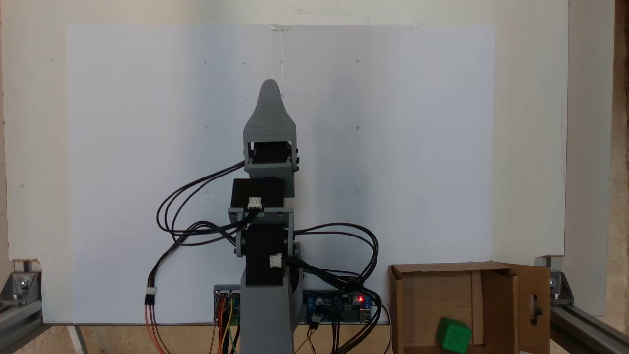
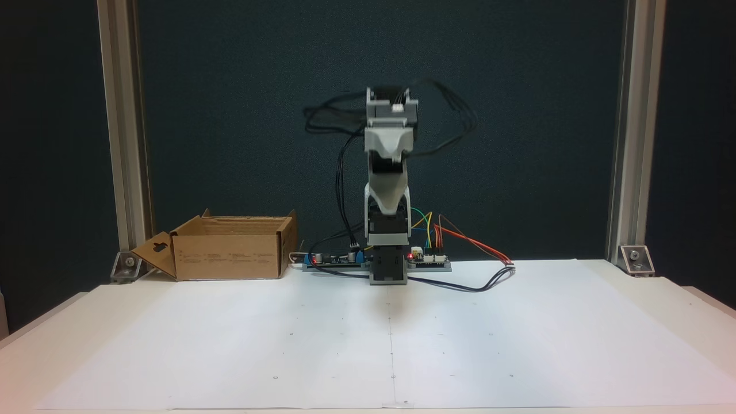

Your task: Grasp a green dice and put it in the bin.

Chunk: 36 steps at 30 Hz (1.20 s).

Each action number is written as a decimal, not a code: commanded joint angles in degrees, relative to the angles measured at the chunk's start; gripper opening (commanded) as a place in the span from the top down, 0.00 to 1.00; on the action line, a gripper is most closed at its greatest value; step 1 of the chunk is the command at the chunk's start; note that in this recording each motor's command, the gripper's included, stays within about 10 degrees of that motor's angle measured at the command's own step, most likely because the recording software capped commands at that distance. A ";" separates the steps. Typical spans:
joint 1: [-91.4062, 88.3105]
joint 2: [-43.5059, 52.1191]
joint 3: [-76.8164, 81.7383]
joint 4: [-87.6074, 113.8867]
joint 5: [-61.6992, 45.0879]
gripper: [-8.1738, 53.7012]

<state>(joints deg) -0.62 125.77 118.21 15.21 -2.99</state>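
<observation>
Small bright green plastic dice (image 1: 453,335) is seen inside brown corrugated cardboard bin (image 1: 398,305) at 4 o'clock of arm | grey gripper (image 1: 270,93) is partly open | risk: loose cables (image 1: 196,231) could be snagged when arm is swung

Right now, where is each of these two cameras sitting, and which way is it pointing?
A fixed view: mounted overhead in front of the arm's base, looking down on the white sheet; the arm shows from above, its gripper pointing away, and the green dice lies inside the bin.
Another fixed view: low at the table's far edge, facing the arm head-on against a dark backdrop; the arm stands folded, gripper tilted forward.
Shared: the arm, the bin, the white sheet and the electronics boards.
</observation>
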 commanded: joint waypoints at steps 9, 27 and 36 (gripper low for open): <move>1.49 10.11 18.37 -29.16 2.02 0.13; 1.67 10.11 45.70 -72.31 -1.14 0.14; 1.93 10.02 55.11 -92.27 -3.16 0.15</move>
<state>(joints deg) 0.88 129.38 173.58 -69.79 -3.34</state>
